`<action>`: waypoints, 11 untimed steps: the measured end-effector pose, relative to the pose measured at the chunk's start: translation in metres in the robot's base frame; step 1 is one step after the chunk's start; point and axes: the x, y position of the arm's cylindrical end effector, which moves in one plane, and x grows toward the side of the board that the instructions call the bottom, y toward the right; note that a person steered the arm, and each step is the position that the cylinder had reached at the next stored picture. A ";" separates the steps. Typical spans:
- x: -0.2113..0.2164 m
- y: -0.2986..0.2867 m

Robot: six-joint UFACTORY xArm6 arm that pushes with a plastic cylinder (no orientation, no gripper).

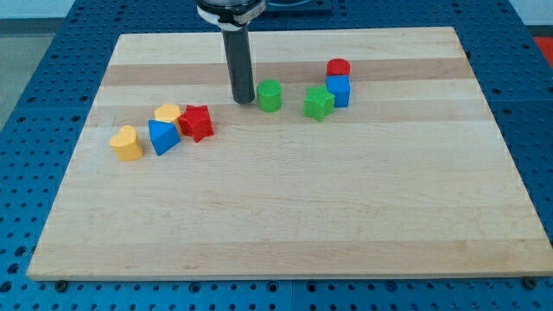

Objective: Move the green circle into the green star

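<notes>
When read from the view's left, starts with a yellow heart (127, 144), nearest the left edge of the wooden board (285, 216). Just beside it on the right, a blue wedge (162, 136), close enough that touching or a thin gap cannot be told apart. Above the wedge and touching it, a second yellow block (168, 113), shape unclear. Next right, a red block (197, 122), angular and perhaps star-like, pressed against both the second yellow block and the blue wedge. All four bunched in one cluster on the board's left half.

Further right, well apart from that cluster, the dark rod (238, 60), upright, coming down from the view's top. At its lower end, my tip (241, 101), resting on the board just left of the green circle (270, 96), with a narrow strip of wood between the two. No fingers here to spread or clamp: only the bare rod.

Green circle near the board's upper middle, standing upright. To its right, near but not touching, the green star (318, 103). Against the star's upper right side, a blue cube (338, 91). Directly above the cube and touching it, a red cylinder (338, 67), rightmost along with the cube.
</notes>
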 end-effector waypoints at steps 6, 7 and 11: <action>-0.001 0.033; -0.001 0.033; 0.001 0.044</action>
